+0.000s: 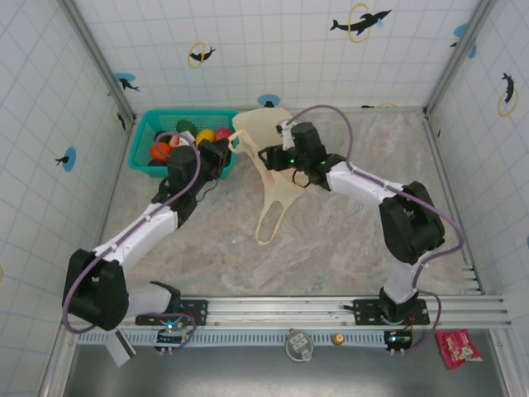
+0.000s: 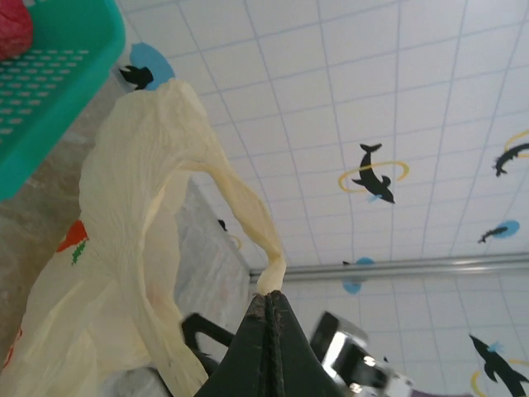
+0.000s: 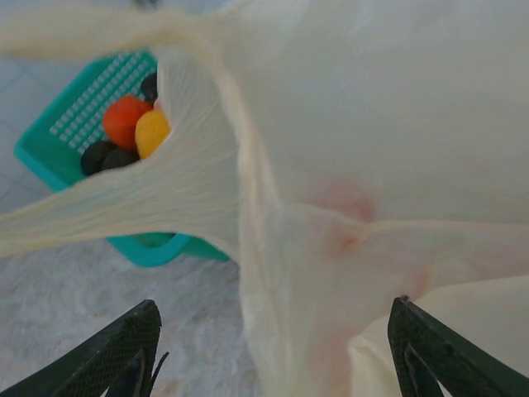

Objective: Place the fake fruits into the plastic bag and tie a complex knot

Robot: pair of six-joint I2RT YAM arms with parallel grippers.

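Table (image 1: 331,240): we are logging a marbled tabletop that is carrying everything listed below.

Plastic bag (image 1: 263,132): we are seeing it standing up off the table at the far middle, just right of the basket, between the two grippers. One thin loop handle (image 1: 271,219) is trailing down across the table toward the near edge. In the left wrist view the bag (image 2: 124,248) is rising as crinkled cream film with a small red and green print low on it. In the right wrist view the bag (image 3: 372,124) is spreading across the upper frame, with faint pink marks showing through.

Basket (image 1: 145,136): we are noting a teal mesh tub sitting at the far left, beside the bag.

Left gripper (image 2: 269,310): we are finding its jaws clenched together, pinching the end of a twisted strip of the bag's upper edge. From above, the gripper (image 1: 230,153) is reaching to the bag's left side.

Right gripper (image 3: 274,304): we are finding it released, fingers (image 3: 124,347) spread wide with bag film lying between them. From above, the gripper (image 1: 274,157) is meeting the bag's right side.

Fake fruits (image 1: 205,135): we are counting them all lying in the basket. An orange, a yellow and dark pieces (image 3: 136,124) are showing past the bag's edge.
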